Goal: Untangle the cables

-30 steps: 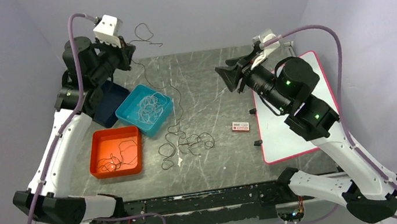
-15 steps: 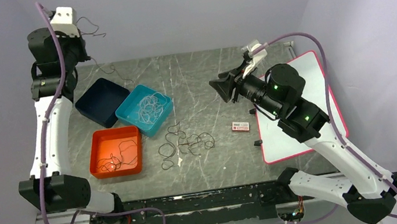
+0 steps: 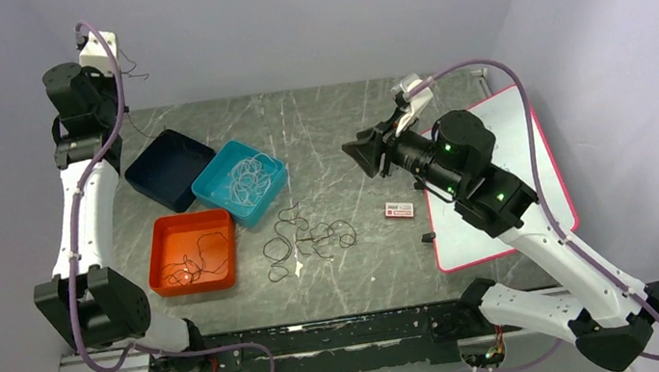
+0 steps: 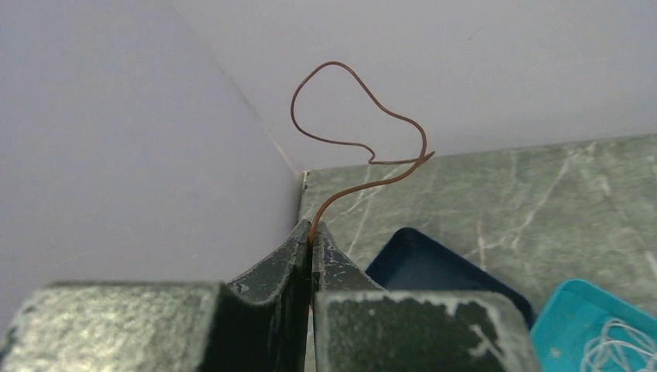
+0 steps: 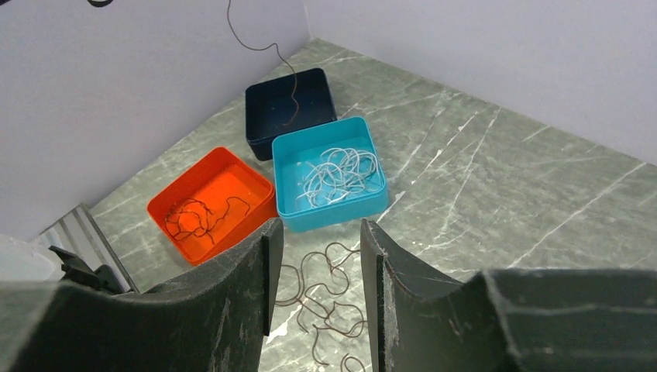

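My left gripper [image 3: 117, 72] is raised high at the back left corner, shut on one thin brown cable [image 4: 364, 143] at the fingertips [image 4: 312, 232]. The cable's loose end hangs down over the navy tray [image 5: 290, 108]. A tangle of dark cables [image 3: 304, 241] lies on the table, also in the right wrist view [image 5: 325, 298]. My right gripper [image 3: 355, 151] hovers open and empty above the table, to the right of the tangle [image 5: 315, 232]. The teal tray [image 3: 239, 181] holds whitish cables. The orange tray [image 3: 192, 252] holds dark cables.
The navy tray [image 3: 170, 169] stands at the back left beside the teal one. A small white and red label [image 3: 398, 210] lies right of the tangle. A white board with a red rim [image 3: 518, 169] covers the table's right side.
My left arm has swung left and slightly down to the back corner with the brown cable, pulling it free of the tangle. My right gripper has drifted a little left and lower.
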Tool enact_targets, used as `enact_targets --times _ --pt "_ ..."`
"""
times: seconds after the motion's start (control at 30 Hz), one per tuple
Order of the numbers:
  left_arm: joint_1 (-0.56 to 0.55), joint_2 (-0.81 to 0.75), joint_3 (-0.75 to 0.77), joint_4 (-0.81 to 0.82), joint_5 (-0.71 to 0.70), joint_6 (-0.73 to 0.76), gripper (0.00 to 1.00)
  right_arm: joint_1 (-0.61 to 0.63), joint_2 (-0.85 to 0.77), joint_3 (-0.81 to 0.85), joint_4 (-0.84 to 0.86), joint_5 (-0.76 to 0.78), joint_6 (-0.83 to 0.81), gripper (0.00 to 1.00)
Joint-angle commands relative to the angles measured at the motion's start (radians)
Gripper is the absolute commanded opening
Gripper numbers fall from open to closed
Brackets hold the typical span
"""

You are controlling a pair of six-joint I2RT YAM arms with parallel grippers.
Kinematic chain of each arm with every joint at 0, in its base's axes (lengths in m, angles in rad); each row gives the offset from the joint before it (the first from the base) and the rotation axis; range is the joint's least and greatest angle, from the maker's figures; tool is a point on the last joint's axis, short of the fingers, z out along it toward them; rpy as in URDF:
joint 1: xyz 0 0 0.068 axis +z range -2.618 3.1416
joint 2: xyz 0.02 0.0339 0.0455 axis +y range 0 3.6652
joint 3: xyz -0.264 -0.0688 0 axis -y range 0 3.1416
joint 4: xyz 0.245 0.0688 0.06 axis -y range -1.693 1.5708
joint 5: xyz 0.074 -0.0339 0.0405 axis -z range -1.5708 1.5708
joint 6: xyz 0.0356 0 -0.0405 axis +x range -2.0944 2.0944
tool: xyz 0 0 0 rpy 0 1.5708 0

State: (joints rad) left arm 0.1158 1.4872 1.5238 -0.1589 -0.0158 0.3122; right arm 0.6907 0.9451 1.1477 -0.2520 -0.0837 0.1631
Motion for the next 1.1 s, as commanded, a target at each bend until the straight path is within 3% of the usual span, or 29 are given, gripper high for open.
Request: enact_targets --times 0.0,0.5,1.07 --pt "0.029 -0.001 -0.048 0.124 -0.036 0.094 0.07 -0.005 0.006 -0.006 0.028 -0.014 0.008 0.45" --pt "0.058 0.096 -0.158 0.236 0.006 0.163 0.07 -0.005 0.052 -0.018 0.042 -0.036 0.006 0.45" --pt "0.059 0.032 -0.323 0.057 0.131 0.019 0.07 -0.005 0.062 -0.03 0.041 -0.048 -0.005 0.46"
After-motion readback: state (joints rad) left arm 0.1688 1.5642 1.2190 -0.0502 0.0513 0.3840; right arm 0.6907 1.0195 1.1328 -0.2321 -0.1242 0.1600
